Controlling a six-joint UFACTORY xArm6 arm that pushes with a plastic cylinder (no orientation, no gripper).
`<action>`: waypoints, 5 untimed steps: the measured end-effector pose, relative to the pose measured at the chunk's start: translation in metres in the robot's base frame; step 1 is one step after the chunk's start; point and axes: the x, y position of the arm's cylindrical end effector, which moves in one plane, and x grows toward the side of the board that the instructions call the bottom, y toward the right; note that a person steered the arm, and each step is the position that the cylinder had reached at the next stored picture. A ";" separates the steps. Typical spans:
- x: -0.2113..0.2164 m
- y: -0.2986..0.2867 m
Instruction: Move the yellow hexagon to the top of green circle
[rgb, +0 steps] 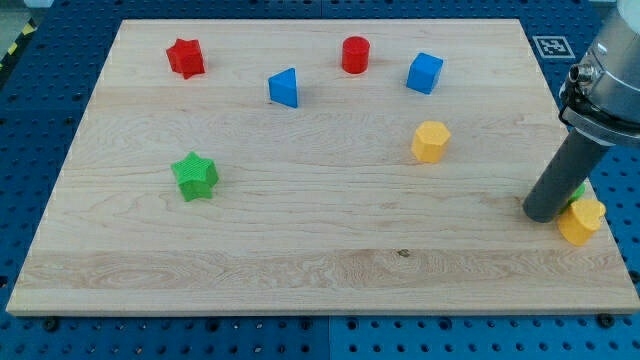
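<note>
The yellow hexagon (430, 141) sat right of the board's middle, clear of every other block, with the blue cube (424, 72) above it and well apart. The green circle, as I judged it, was only a green sliver (580, 190) near the board's right edge, mostly hidden behind my rod, so I could not confirm its shape. Just below it, and seemingly touching it, lay a second yellow block (581, 220) whose form I could not make out. My tip (546, 213) rested on the board just left of that pair, well right of the hexagon and lower than it. The arm carried no hand to open or close, only the bare rod, and it was touching nothing I could be sure of. To do this step well, I reckoned I should bring the tip round to the hexagon's left side without brushing it. From there I would push it rightward in short, centred strokes. I would aim it to stop just above the green piece without knocking into it or its yellow neighbour. The wooden board (300, 260) also held a red star (185, 57), a red cylinder (355, 54), a blue triangular block (284, 87) and a green star (194, 176), all away from that path.
</note>
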 end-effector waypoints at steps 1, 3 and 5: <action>-0.008 0.000; -0.018 -0.029; -0.029 -0.063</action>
